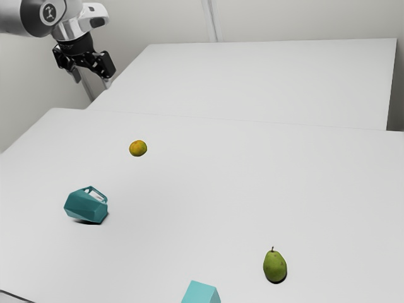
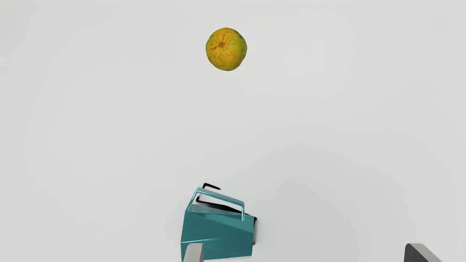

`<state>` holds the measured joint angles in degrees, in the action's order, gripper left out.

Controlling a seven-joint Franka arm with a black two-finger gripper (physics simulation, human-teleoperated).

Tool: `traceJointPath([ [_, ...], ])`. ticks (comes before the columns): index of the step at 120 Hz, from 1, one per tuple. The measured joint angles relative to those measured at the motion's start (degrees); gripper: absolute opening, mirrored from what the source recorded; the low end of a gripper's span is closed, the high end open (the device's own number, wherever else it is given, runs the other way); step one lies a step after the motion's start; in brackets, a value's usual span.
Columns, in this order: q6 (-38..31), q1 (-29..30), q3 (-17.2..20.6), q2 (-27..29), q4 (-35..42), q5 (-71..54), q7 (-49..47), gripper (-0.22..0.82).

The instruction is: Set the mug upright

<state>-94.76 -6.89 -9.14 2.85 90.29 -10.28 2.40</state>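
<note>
In the exterior view, the arm [image 1: 25, 16] comes in at the upper left, and its end effector [image 1: 93, 82] is held up in the air, well above the level of the white counter [image 1: 189, 189] and well apart from everything lying on it. The teal mug [image 1: 86, 207] is tipped over on its side on the counter, toward the exterior view's left, its faceted body resting on the surface with a dark shadow under it. Its handle [image 1: 98, 192] is on the upper side of the body, angled toward the exterior view's right. A yellow-orange citrus fruit [image 1: 137, 148] sits farther back on the counter, apart from the mug and a little toward the exterior view's right of it. Closer to the camera and well over to the exterior view's right stands a green pear [image 1: 274, 266], stem upward. A light blue block [image 1: 201, 293] is partly visible at the near edge of the view, between the mug and the pear from side to side. Behind the counter there is another broad white surface [image 1: 265, 79]. In the wrist view, the end effector is released, its two fingers spread wide apart. The overturned mug lies below, and one fingertip overlaps part of its body in this view. The handle is along the side of the mug that faces the citrus fruit, with black shadow lines beside it. The fruit rests apart from the mug, farther from the fingers than the mug is.
</note>
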Motion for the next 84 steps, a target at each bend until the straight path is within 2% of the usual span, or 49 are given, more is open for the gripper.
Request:
traceJointPath([
  [33,-0.45,1.98,-0.11,-0.06,1.12,0.27,0.66,0.6],
  [46,-0.44,4.51,-0.23,-0.37,1.77,1.75,0.95,0.6],
  [68,1.31,16.01,-0.27,-1.04,7.29,11.29,1.43,0.6],
  [84,4.06,26.91,-0.26,-5.41,8.54,19.48,1.69,0.6],
])
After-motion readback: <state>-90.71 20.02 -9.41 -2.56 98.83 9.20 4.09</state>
